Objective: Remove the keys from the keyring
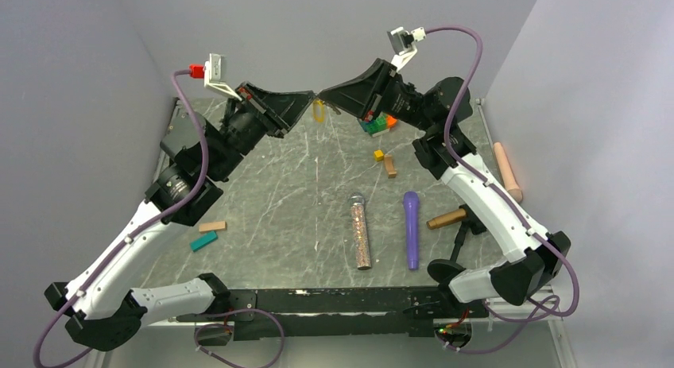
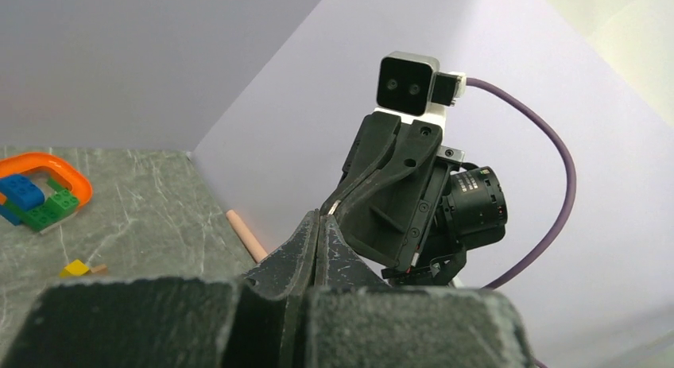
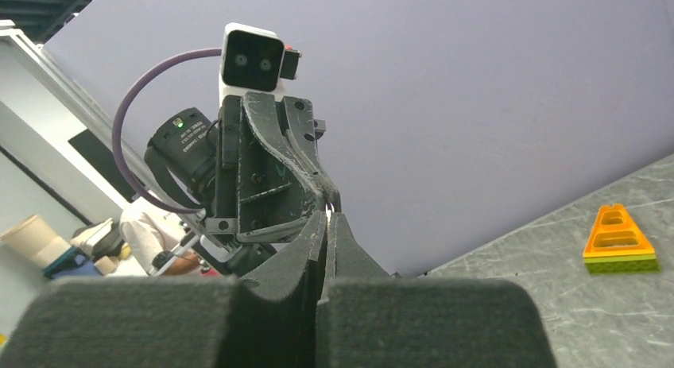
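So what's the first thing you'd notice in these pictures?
The left end effector and the right end effector, both shut, meet tip to tip above the far middle of the table, like two beaks. A small yellow loop hangs just under where they meet. Nearer the front, a glittery tube and a purple stick lie side by side.

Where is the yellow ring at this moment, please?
In the top view, the yellow ring shows at the far middle of the table, right by the meeting tips of the left gripper and right gripper.
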Controlling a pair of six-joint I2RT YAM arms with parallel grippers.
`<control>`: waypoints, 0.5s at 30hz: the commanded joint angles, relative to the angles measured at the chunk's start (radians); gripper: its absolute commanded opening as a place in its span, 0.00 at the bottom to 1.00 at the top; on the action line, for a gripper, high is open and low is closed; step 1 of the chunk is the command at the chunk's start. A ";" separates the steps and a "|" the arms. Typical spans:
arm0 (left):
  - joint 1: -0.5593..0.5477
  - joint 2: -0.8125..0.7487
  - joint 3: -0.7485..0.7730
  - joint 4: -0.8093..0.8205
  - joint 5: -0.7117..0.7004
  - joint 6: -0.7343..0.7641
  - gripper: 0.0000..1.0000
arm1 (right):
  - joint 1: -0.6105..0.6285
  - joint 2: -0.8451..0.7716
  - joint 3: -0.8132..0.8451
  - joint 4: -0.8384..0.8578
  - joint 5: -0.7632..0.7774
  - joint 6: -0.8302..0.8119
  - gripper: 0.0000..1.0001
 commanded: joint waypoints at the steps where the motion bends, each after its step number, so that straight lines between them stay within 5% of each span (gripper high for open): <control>1: -0.003 -0.043 0.004 0.037 -0.041 -0.037 0.00 | -0.026 -0.042 -0.026 0.131 0.070 0.037 0.00; 4: -0.003 -0.037 0.011 0.029 -0.020 -0.034 0.00 | -0.026 -0.044 -0.041 0.138 0.060 0.053 0.00; 7: -0.003 -0.044 0.003 0.026 -0.021 -0.036 0.11 | -0.027 -0.053 -0.052 0.121 0.054 0.044 0.00; 13: -0.003 -0.079 0.005 -0.016 -0.027 0.011 0.67 | -0.026 -0.100 -0.094 0.000 0.059 -0.030 0.00; 15: -0.001 -0.092 0.034 -0.068 -0.035 0.057 0.76 | -0.027 -0.125 -0.110 -0.077 0.060 -0.086 0.00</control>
